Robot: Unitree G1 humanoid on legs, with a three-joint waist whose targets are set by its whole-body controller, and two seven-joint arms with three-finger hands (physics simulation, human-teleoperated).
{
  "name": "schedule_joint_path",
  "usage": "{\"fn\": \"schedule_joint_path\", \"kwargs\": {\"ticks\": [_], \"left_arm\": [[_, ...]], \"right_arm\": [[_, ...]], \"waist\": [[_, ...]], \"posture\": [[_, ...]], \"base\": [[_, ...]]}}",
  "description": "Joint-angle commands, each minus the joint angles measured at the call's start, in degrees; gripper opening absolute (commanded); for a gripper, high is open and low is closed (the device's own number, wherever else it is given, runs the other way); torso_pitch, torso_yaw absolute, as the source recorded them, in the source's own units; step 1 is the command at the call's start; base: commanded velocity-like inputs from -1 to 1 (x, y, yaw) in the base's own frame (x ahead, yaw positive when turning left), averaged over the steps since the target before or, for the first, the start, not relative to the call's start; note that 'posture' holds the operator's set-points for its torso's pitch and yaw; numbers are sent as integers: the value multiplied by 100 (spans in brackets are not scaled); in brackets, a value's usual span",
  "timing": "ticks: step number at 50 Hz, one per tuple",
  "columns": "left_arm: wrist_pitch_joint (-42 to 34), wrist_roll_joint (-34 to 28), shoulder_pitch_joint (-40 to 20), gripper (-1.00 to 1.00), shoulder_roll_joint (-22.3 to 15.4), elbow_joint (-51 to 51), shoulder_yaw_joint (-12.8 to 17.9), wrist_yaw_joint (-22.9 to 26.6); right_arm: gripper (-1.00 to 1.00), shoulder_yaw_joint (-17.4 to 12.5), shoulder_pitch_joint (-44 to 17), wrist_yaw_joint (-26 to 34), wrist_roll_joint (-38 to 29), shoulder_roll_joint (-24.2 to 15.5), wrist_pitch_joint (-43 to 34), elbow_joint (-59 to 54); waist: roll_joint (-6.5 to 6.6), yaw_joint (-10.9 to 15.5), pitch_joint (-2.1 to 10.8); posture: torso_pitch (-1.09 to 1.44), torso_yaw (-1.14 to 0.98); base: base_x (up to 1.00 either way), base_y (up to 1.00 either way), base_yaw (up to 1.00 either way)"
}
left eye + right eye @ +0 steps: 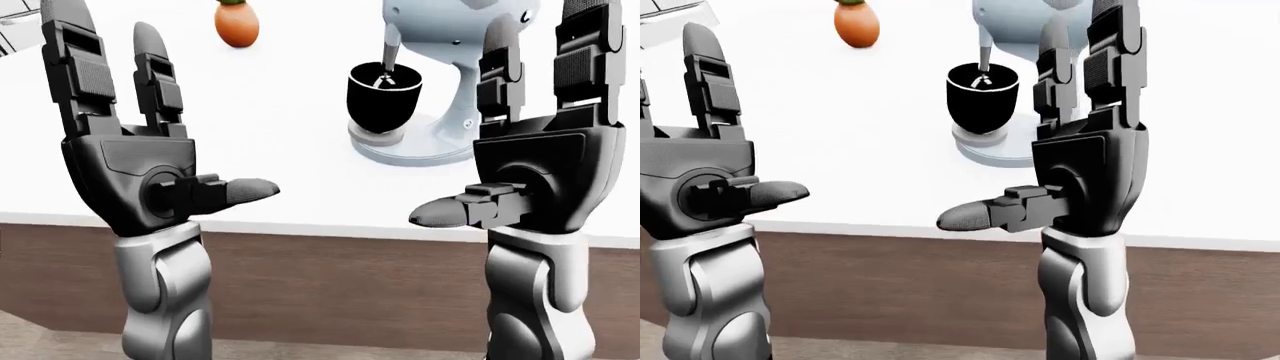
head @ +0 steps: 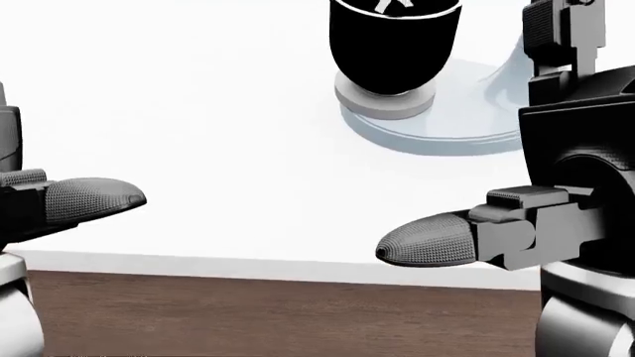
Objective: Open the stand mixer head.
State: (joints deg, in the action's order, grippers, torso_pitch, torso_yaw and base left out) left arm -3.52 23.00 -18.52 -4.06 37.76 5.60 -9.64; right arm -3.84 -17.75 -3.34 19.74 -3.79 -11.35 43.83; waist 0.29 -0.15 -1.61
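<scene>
A pale blue stand mixer (image 1: pixel 432 142) stands on the white counter (image 1: pixel 290 112), toward the top right of the left-eye view. Its head (image 1: pixel 440 13) is down over a black bowl (image 1: pixel 384 101), with the beater shaft reaching into the bowl. My left hand (image 1: pixel 180 112) is raised at the left, open, fingers upright and thumb pointing right, holding nothing. My right hand (image 1: pixel 480 120) is raised at the right, open too, and its fingers hide part of the mixer's column. Both hands hang short of the counter edge, apart from the mixer. In the head view the bowl, base and lower part of the column show.
An orange fruit-like object (image 1: pixel 237 22) sits on the counter at the top of the left-eye view, left of the mixer. The counter's edge (image 1: pixel 300 225) runs across below my thumbs, above a brown cabinet face (image 1: pixel 330 285). A grey rack corner (image 1: pixel 15 9) shows at top left.
</scene>
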Motion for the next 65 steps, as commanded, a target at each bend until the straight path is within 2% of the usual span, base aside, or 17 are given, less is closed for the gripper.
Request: {"fn": "schedule_joint_path", "kwargs": {"ticks": [1, 10, 16, 24, 37, 41, 49, 57, 61, 65], "left_arm": [[85, 2, -119, 100, -19, 167, 11, 14], [156, -9, -91, 100, -25, 157, -15, 71], [214, -67, -80, 100, 3, 70, -38, 174], [220, -102, -80, 100, 17, 51, -54, 203], [276, -121, -34, 100, 44, 61, -54, 221], [326, -98, -74, 100, 33, 16, -29, 147], [310, -100, -81, 100, 28, 54, -39, 105], [279, -72, -155, 100, 15, 64, -31, 43], [268, -49, -181, 100, 6, 64, -25, 56], [255, -31, -169, 100, -3, 87, -16, 48]], "right_arm": [[100, -8, -102, 24, -7, -13, 111, 159], [100, -8, -68, 52, -7, 0, 125, 148], [100, -4, -71, 66, -17, 8, 169, 76], [100, -28, -68, 67, 0, 3, 201, 31], [100, -33, -65, 54, -5, -2, 216, -8], [100, -36, -58, 49, -1, -4, 218, -10], [100, -272, -126, -238, 275, -127, -103, 104], [100, -600, -237, -387, 684, -455, -787, 408], [100, -816, -376, -387, 773, -778, -1228, 501], [100, -936, -306, -216, 604, -948, -1503, 514]], "waist": [[4, -2, 111], [-9, 12, 59], [-34, 44, 175], [-57, 82, 476], [-11, 28, 1168], [10, 11, 1291], [23, 11, 1343], [6, 26, 1358], [-12, 26, 1374], [-32, 28, 1392]], "posture": [[0, 0], [0, 0], [-6, 0], [-14, 0], [-27, 0], [-27, 0], [-27, 0], [-27, 0], [-27, 0], [-27, 0]], "base": [[0, 0, 0], [0, 0, 0], [0, 0, 0], [0, 0, 0], [0, 0, 0], [0, 0, 0], [0, 0, 0], [0, 0, 0], [0, 0, 0], [0, 0, 0]]}}
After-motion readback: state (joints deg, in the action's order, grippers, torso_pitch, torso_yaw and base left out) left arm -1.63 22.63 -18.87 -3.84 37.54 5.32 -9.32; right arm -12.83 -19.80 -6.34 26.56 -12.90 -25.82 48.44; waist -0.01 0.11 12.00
